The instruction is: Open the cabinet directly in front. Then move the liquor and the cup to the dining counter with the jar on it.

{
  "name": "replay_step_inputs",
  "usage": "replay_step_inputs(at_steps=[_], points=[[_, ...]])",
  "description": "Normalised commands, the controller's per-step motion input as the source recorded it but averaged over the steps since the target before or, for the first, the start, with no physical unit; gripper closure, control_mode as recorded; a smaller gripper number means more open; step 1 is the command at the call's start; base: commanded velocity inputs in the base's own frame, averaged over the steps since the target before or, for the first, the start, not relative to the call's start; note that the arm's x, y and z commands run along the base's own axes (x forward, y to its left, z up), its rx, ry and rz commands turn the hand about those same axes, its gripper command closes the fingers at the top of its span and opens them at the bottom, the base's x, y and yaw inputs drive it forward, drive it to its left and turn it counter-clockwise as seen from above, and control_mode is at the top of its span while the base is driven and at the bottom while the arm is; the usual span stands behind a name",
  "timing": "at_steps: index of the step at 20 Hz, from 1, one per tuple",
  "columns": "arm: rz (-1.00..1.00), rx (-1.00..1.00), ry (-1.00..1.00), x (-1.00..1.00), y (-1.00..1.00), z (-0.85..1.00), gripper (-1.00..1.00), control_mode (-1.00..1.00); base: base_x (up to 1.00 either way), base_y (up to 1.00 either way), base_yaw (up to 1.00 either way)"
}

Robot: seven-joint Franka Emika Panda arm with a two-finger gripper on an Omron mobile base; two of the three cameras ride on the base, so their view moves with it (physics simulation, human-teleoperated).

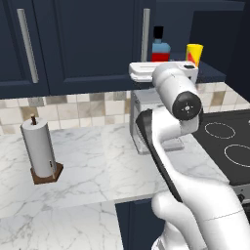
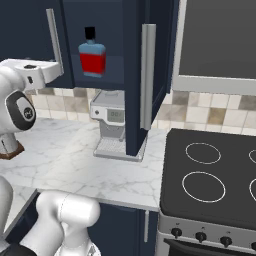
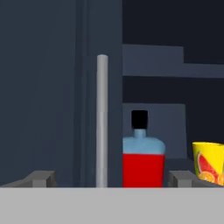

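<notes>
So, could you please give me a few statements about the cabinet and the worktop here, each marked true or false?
1. The right door of the cabinet stands open. True.
2. The liquor lies on its side on the worktop. False: it stands upright on the cabinet shelf.
3. The cup stands beside the liquor on the same shelf. True.
4. The tool is shut on the liquor. False: its jaws are open and hold nothing; the bottle is further in, between the fingertips in the hand view.
5. A paper towel roll stands on the marble worktop. True.
6. A pan sits on the stove. False: its burners are bare.
</notes>
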Motion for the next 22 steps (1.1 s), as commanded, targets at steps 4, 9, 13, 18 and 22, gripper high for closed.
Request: replay_step_inputs(at_steps=[4, 9, 13, 18, 22], points=[[0.00, 0.00, 0.03, 1.00, 0.06, 0.00, -1.00, -1.00, 0.00, 0.00, 0.00], [0.00, 0.00, 0.03, 1.00, 0.07, 0.00, -1.00, -1.00, 0.00, 0.00, 0.00], [0.00, 0.00, 0.01, 1.00, 0.09, 0.00, -1.00, -1.00, 0.00, 0.00, 0.00], [0.00, 0.00, 0.01, 0.89, 0.08, 0.00, 1.00, -1.00, 0.00, 0.00, 0.00], [0.00, 0.00, 0.00, 0.00, 0.00, 0.00, 1.00, -1.00, 0.00, 0.00, 0.00]])
